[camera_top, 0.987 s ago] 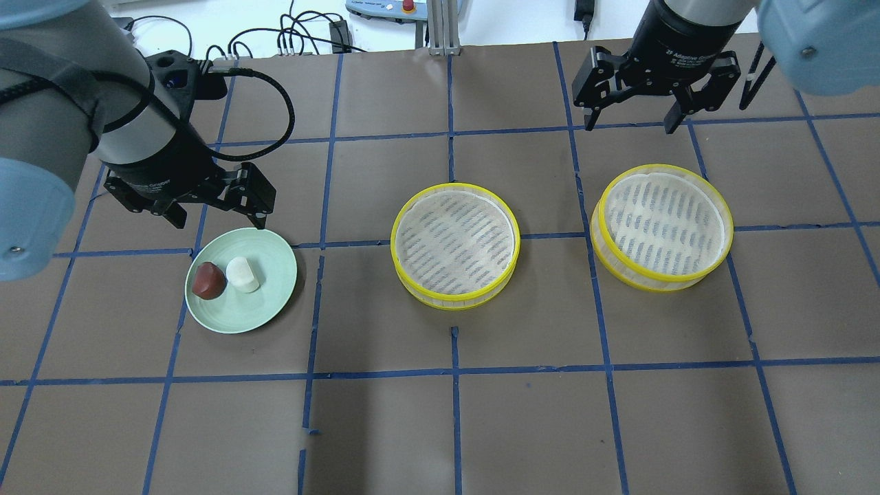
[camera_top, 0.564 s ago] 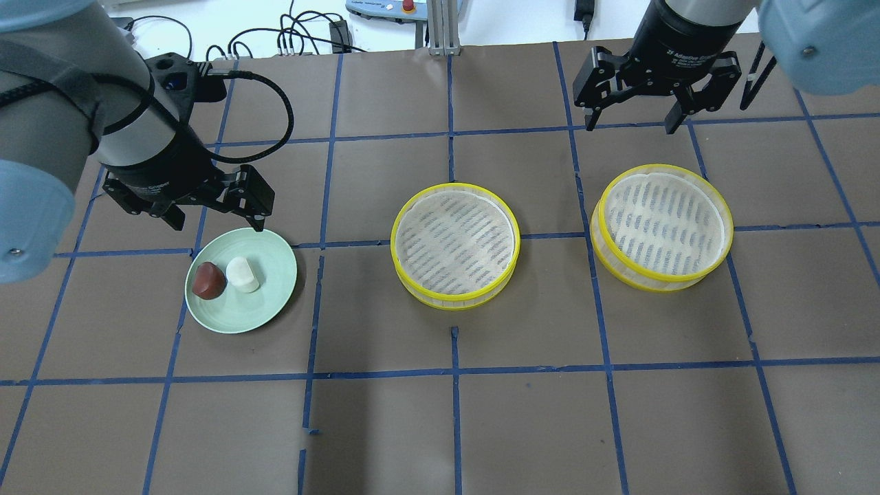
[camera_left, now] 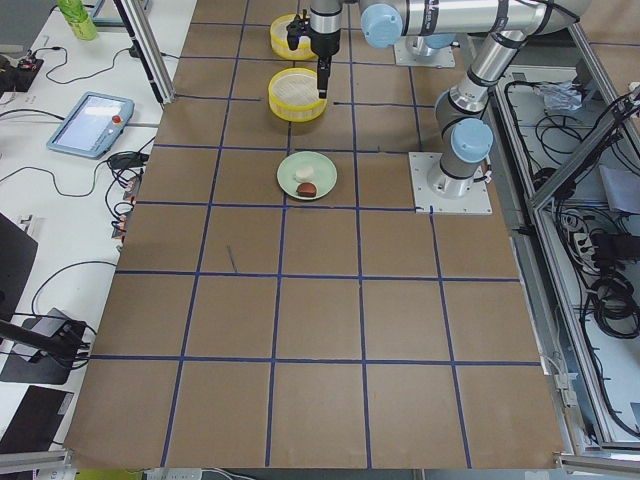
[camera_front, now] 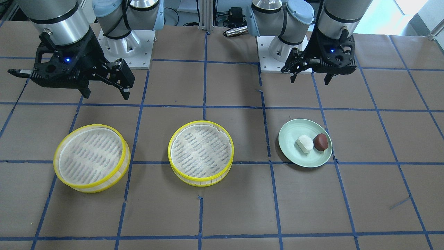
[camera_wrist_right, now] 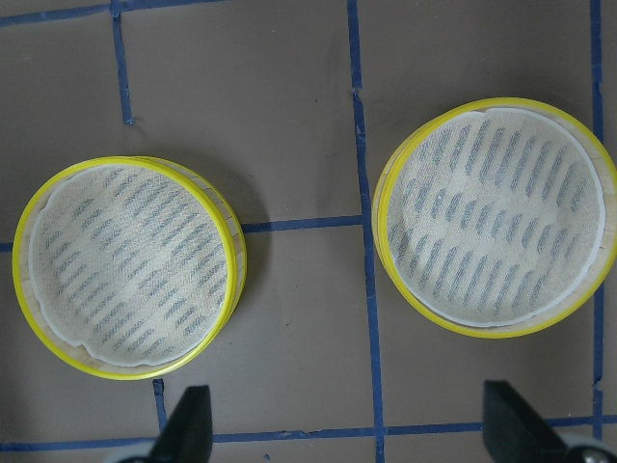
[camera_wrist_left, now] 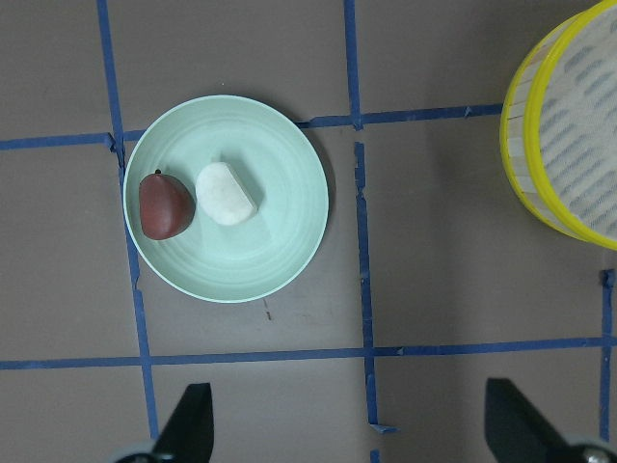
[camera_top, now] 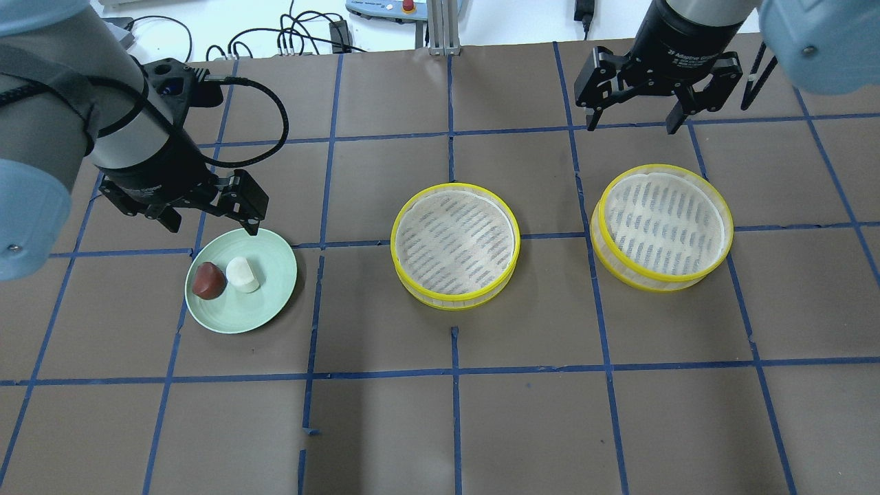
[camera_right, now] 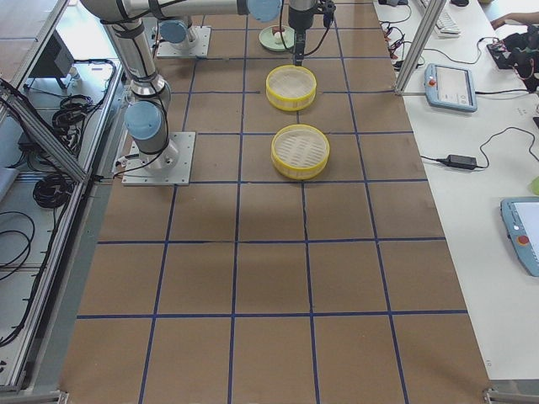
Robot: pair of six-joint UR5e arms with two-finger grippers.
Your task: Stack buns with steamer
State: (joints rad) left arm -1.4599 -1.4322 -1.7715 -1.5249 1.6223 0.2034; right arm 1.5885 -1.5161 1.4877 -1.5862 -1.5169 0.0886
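A pale green plate (camera_top: 267, 301) sits at the table's left and holds a white bun (camera_top: 243, 274) and a dark reddish-brown bun (camera_top: 208, 281), side by side and touching. My left gripper (camera_top: 214, 225) is open and empty, above the plate's far edge. In the left wrist view the plate (camera_wrist_left: 280, 253) and both buns show ahead of the open fingers (camera_wrist_left: 189, 424). Two empty yellow-rimmed steamer trays stand apart, one in the middle (camera_top: 455, 245) and one on the right (camera_top: 661, 225). My right gripper (camera_top: 632, 125) is open and empty, beyond the right tray.
Blue tape lines grid the brown table cover. Cables and a control box (camera_top: 385, 7) lie past the far edge. The two arm bases (camera_front: 125, 45) stand at the robot's side of the table. The near half of the table holds nothing but tape.
My left gripper has shifted slightly left and toward the plate's far edge. The right gripper has barely moved. Buns and trays are where they were.
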